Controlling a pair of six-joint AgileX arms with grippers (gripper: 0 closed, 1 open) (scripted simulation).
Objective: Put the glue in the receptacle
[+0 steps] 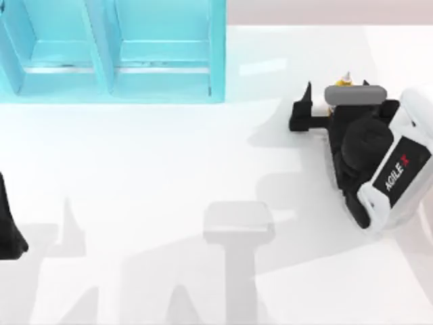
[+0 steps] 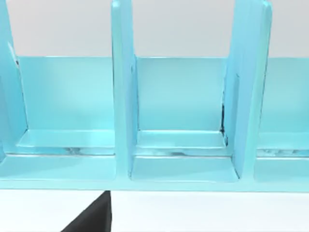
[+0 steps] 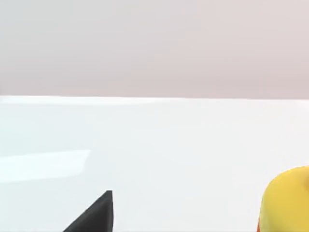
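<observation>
Closest to the overhead camera, at the right of the frame, sits the right arm (image 1: 385, 172), a black and white body with AGILEX lettering on its white cover. Its gripper (image 1: 325, 91) points toward the upper part of the frame. One black finger (image 1: 302, 108) sticks out to the left of the wrist; the other is hidden under the grey camera block (image 1: 355, 93), so whether the fingers are spread or pressed together cannot be told.

Just above that grey block, the glue (image 1: 345, 81) peeks out in the upper right of the overhead frame: a bit of yellow with a pale tip, mostly covered by the arm. In the right wrist view its rounded yellow body (image 3: 287, 200) fills the lower right corner, with a black fingertip (image 3: 96, 215) at the lower left and bare white table (image 3: 154, 145) between them.

At the upper left of the overhead frame stands the receptacle (image 1: 111, 51), a light blue rack split by upright dividers, well apart from the glue. The left wrist view faces its compartments (image 2: 178, 111).

At the lower left edge of the overhead frame, part of the left arm (image 1: 10, 227) shows as a dark shape; its fingers' state cannot be told.
</observation>
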